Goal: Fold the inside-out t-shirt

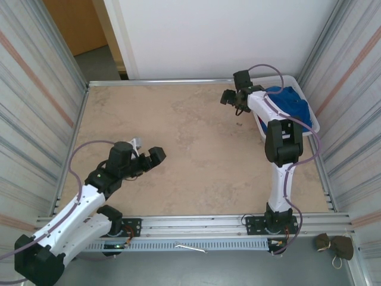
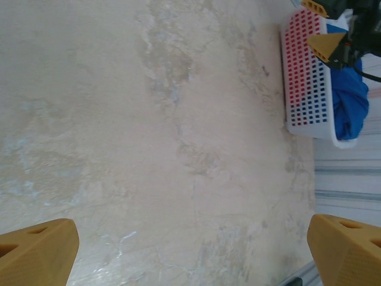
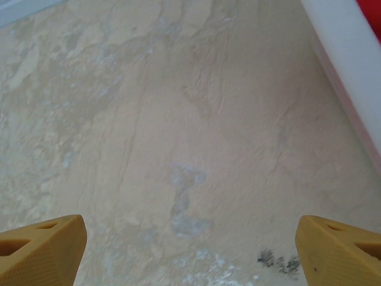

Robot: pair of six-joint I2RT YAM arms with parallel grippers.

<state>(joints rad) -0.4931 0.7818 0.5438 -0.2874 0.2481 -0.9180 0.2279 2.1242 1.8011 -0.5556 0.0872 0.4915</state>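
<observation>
The inside-out t-shirt (image 1: 293,102) is a royal-blue bundle lying in a white basket (image 1: 314,122) at the table's back right corner. In the left wrist view the t-shirt (image 2: 350,110) bulges over the rim of the basket (image 2: 305,122). My right gripper (image 1: 231,100) hangs open just left of the basket, above bare tabletop, touching nothing. In the right wrist view the right gripper (image 3: 190,253) has only table between its orange fingertips (image 3: 41,247). My left gripper (image 1: 149,159) is open and raised over the near left of the table, and in its own view the left gripper (image 2: 190,253) is likewise empty.
Something red (image 2: 300,44) shows through the basket's holes, and a red patch (image 3: 372,9) sits behind the basket wall (image 3: 342,56). Metal rails (image 1: 178,80) edge the tan tabletop (image 1: 178,125), with corrugated walls at both sides. A dark smudge (image 3: 277,260) marks the table near the right fingertip.
</observation>
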